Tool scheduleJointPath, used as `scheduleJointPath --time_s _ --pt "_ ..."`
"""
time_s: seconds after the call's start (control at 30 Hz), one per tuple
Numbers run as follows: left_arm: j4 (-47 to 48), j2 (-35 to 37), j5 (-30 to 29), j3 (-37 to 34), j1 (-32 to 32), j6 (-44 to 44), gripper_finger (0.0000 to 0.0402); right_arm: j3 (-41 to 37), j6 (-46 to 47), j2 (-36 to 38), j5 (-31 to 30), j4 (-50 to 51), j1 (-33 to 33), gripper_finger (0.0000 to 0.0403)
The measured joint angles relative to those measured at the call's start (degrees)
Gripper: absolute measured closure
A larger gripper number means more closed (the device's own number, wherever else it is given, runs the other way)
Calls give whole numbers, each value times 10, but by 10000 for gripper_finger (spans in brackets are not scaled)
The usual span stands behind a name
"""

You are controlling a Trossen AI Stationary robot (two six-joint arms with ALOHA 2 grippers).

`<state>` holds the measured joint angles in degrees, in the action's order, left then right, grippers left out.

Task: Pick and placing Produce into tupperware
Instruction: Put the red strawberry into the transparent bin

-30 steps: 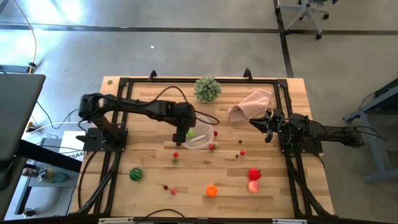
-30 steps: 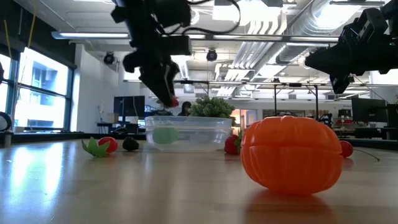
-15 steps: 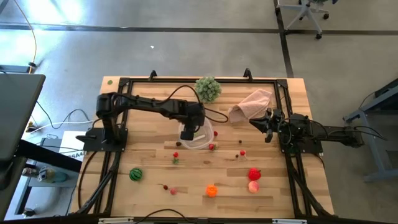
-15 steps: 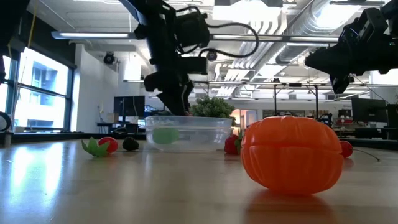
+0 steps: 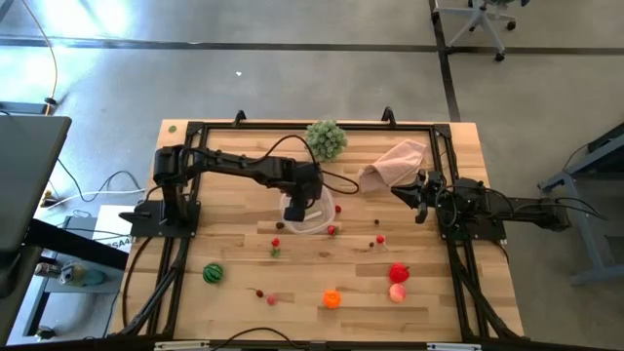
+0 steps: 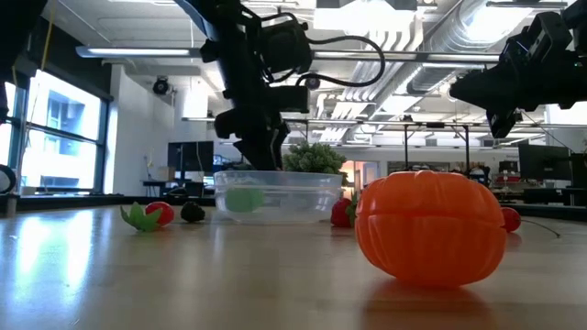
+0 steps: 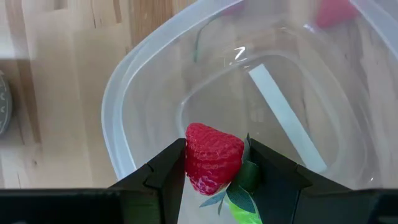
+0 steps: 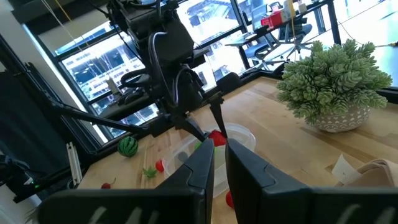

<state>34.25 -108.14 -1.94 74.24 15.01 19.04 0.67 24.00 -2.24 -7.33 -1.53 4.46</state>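
My left gripper (image 5: 295, 207) hangs over the clear tupperware (image 5: 314, 218), shut on a red strawberry (image 7: 214, 158). In the low view the left gripper (image 6: 261, 154) stands just above the tupperware's rim (image 6: 275, 174), and a light green piece (image 6: 243, 199) lies inside. On the table lie a striped dark green ball (image 5: 213, 274), an orange piece (image 5: 332, 299), a red piece (image 5: 399, 273), a pink piece (image 5: 398, 292) and tiny red berries (image 5: 332, 230). My right gripper (image 5: 421, 202) waits near the right edge, shut, touching nothing. My left gripper pinches the strawberry by its two sides (image 7: 194, 163) between its two fingers, coming from above and pointing down. The strawberry is lifted clear over the inside of the tupperware (image 7: 273, 106), its green leaves (image 7: 239, 186) toward the gripper.
A large pale green leafy ball (image 5: 326, 139) stands at the far edge and a pinkish-beige cloth (image 5: 394, 163) lies beside my right gripper. More small berries (image 5: 276, 243) sit on the near side of the tupperware. A black frame (image 5: 292, 127) runs around the table.
My left gripper has carried the strawberry toward the table's right, from beside the tupperware's left rim to over its inside, sinking a little toward the rim. Over the last half second it has barely moved.
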Motion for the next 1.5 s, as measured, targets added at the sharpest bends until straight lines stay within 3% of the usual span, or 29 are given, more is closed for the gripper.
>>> scheduleJointPath --time_s 1.37,1.5 --pt "-10 -21 22 0 0 0 252 0 0 0 0 0 0 373" --pt "-9 -21 20 0 0 -4 236 0 0 0 0 0 0 373"
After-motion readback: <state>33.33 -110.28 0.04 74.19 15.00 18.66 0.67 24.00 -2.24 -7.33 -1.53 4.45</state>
